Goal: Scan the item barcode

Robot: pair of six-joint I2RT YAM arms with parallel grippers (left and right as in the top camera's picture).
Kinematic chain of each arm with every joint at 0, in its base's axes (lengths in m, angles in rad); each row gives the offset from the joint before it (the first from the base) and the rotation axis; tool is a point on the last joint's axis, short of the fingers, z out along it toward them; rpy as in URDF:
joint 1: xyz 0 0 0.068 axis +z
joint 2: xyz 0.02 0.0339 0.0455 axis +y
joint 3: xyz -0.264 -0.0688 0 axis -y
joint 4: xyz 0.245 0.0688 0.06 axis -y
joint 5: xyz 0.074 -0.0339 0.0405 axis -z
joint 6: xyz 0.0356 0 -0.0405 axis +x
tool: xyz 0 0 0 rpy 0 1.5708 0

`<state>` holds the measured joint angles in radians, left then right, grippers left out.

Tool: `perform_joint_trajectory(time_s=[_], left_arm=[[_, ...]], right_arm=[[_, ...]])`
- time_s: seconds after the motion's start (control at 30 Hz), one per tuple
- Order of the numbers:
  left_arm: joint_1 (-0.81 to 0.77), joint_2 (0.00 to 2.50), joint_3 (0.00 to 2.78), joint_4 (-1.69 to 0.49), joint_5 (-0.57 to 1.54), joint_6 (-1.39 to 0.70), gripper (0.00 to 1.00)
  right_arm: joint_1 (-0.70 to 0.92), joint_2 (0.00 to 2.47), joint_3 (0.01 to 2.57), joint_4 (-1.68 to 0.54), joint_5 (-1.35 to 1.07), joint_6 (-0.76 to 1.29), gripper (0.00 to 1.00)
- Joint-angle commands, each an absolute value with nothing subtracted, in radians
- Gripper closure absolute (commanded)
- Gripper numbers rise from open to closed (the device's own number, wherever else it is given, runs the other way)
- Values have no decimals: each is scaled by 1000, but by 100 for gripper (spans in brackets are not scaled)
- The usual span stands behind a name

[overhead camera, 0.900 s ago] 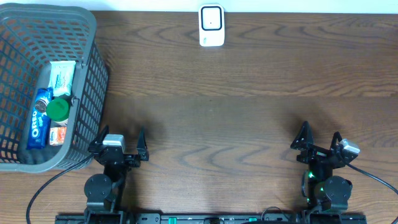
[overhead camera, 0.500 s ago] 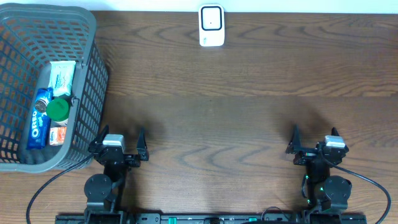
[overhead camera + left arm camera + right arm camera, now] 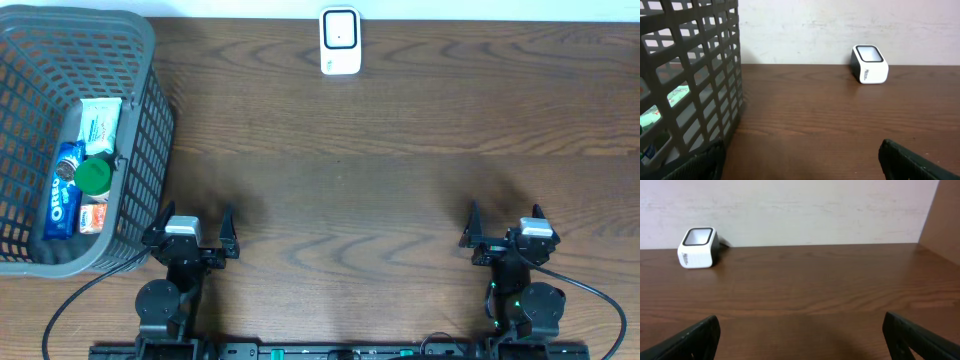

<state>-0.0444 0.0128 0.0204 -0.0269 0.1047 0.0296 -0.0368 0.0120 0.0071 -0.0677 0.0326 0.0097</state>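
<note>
the items to be scanned lie in the grey mesh basket (image 3: 150, 120) at the table's far left corner: a blue oreo pack (image 3: 62, 205), a green-capped container (image 3: 93, 176), a white and green packet (image 3: 100, 125) and a small orange box (image 3: 92, 218), all bunched together on the basket floor. no barcode is legible from overhead. the white barcode scanner (image 3: 340, 41) stands alone at the far middle edge of the wooden table (image 3: 400, 180), against the pale wall, well apart from the basket. the left gripper (image 3: 194, 222) sits at the near edge just beside the basket's corner, its jaws spread wide and holding nothing; its wrist camera shows the two dark fingers (image 3: 912, 162) far apart in the lower corners, with the basket wall to the left and the scanner beyond. the right gripper (image 3: 506, 218) waits at the near right edge, jaws likewise fully spread and empty, with bare wood between its fingers (image 3: 690, 337) and the scanner far off to the left.
</note>
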Motion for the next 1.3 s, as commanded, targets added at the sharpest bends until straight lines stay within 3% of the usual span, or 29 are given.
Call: perform_joint_trajectory(time_s=[0.0, 0.87, 1.27], left_arm=[[-47, 5, 4, -60, 112, 28, 2], [-47, 5, 4, -60, 121, 23, 2], [-47, 9, 80, -73, 281, -78, 2]], right_arm=[[-30, 7, 6, -72, 23, -9, 1], [-30, 7, 6, -72, 23, -9, 1], [-30, 7, 6, -72, 23, -9, 1]])
